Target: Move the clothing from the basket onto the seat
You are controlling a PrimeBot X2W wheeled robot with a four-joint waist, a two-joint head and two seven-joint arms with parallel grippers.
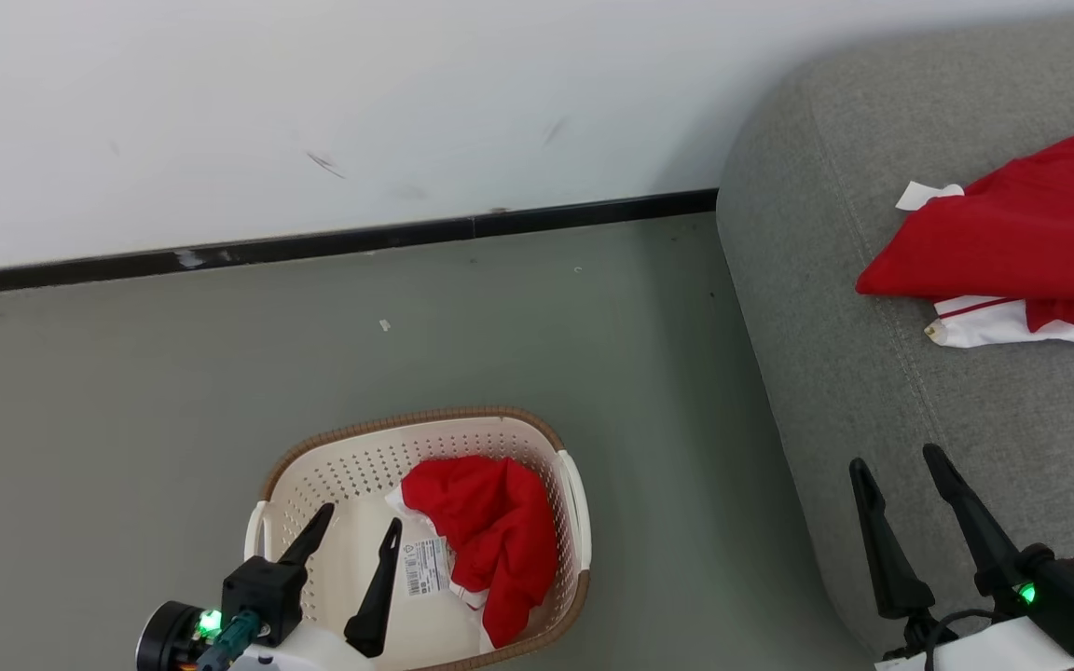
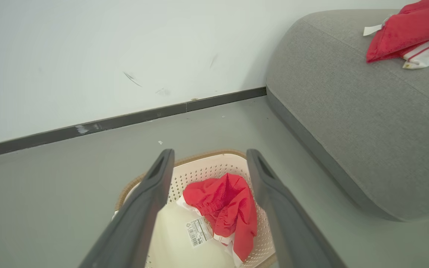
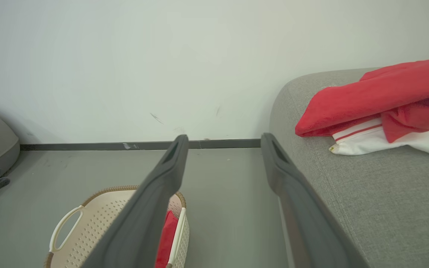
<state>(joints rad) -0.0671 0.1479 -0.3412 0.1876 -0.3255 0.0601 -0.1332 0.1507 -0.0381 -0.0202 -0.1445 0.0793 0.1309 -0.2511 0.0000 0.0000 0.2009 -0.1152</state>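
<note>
**Clothing: one red piece left in the basket**

**Item.** Soft bright red fabric garment with white trim (image 1: pixel 490 550). It lies crumpled inside the cream-white perforated plastic basket with the brown woven-look rim (image 1: pixel 360 461), against the wall nearer the seat. The basket stands on the grey floor (image 1: pixel 500 326). A second red garment with white striped trim (image 1: pixel 1012 233) already lies on the large grey fabric-upholstered seat (image 1: pixel 873 373).

**Handling.** Expect it to be light, limp and not fragile. It will likely sag and trail once raised, so lift it well clear of the rim. Take hold of the gathered ridge on top of the heap, where you pinch several layers. A single flat edge may slip out.

**End effectors.** The left end effector (image 1: pixel 362 515) hovers over the basket with its fingers spread wide, holding nothing; the garment is just beside it. The right end effector (image 1: pixel 896 457) is over the seat's front edge, equally wide and empty.

**Not legible.**
- The heap's underside is hidden, so you cannot tell how it is folded or what kind of garment it is.
- The right edge of the head view cuts off the garment on the seat.
- The print on the barcode sticker (image 1: pixel 427 567) is too small to read.
</note>
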